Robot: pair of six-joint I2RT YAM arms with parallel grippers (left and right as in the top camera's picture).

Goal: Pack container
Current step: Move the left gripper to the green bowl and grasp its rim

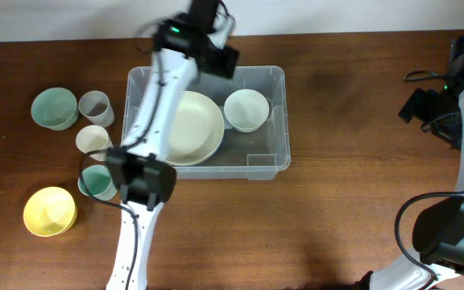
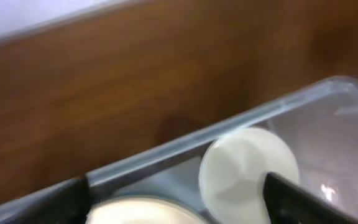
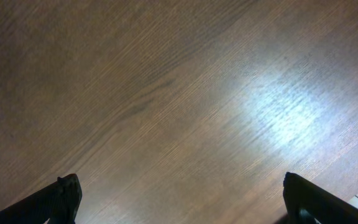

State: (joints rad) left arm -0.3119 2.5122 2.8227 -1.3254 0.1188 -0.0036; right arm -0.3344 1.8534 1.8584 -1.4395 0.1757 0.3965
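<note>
Claws first: the left claw (image 1: 220, 50) is being held spread wide over the far rim of the container (image 1: 281, 121), with nothing being pinched between its fingers (image 2: 61, 200). Same deal for the right claw (image 3: 182, 202), which is being hung open and empty over bare wood, well off to the right.

Most of the stuff is being crowded onto the left half of the table (image 1: 353, 185). A wide stretch of free wood is being left between the container's right wall and the right arm.

The container is being parked left of centre, far rim near the table's back edge. It's showing as a clear rectangular bin with rounded corners. Inside, a big cream plate (image 1: 204, 129) is being tucked toward the left, partly under the left arm. A small white bowl (image 1: 246, 109) is sitting just beside it in the far right corner.

Outside the left wall, a yellow bowl (image 1: 50, 211), a green bowl (image 1: 55, 108), a grey cup (image 1: 95, 107), a cream cup (image 1: 93, 140) and a teal cup (image 1: 95, 183) are being bunched close, so room there is being squeezed.
</note>
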